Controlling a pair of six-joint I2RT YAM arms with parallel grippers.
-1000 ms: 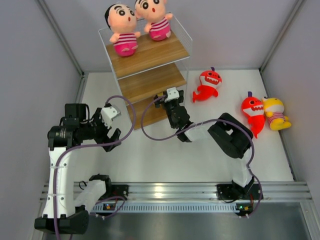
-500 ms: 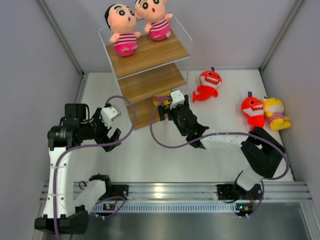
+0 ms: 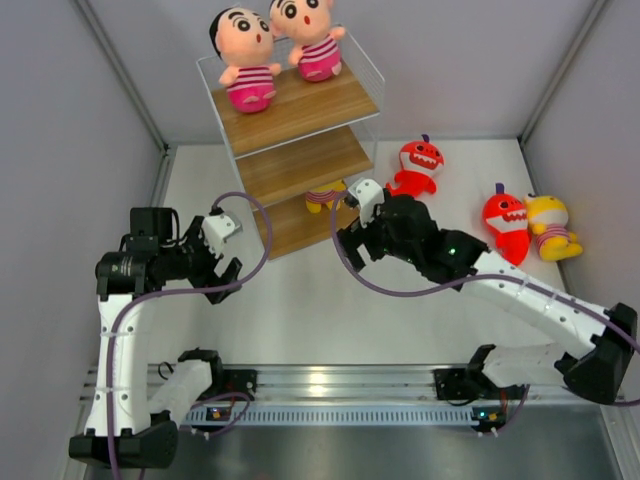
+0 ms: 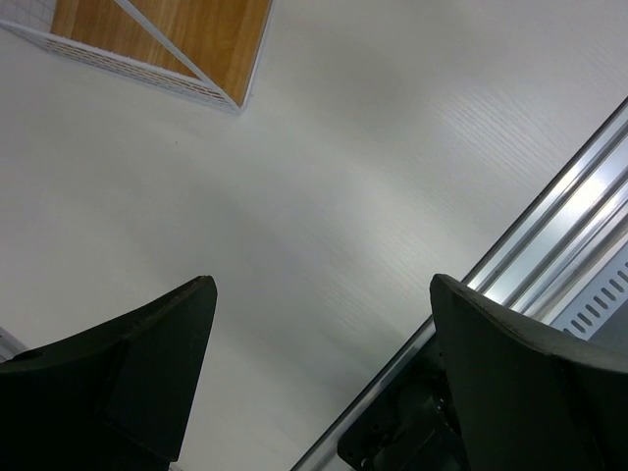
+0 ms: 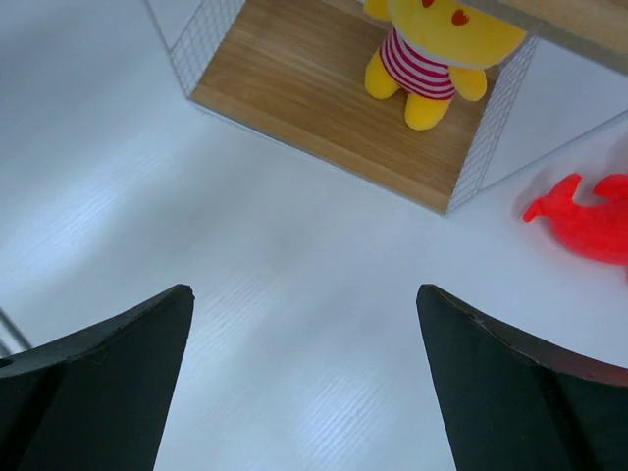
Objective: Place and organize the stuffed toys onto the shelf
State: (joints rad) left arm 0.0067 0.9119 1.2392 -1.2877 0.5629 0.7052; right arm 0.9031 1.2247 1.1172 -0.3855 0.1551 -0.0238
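Right gripper [image 5: 304, 294] pulled back from far-edge shelf [image 3: 310, 105], jaws apart | yellow doll [image 5: 432, 59] left on bottom board [image 5: 294, 88] | left gripper [image 4: 324, 285] jaws apart, idle | 3 of 6 shelved

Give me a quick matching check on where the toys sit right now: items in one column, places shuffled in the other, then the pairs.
Items
1. boy dolls
2. yellow doll in the right wrist view
3. red shark nearest the shelf
4. yellow doll farthest right

Places
A. on the table, right beside the other red shark
B. top board of the shelf
C. bottom board of the shelf
D. on the table, just right of the shelf

Pairs: 1-B, 2-C, 3-D, 4-A
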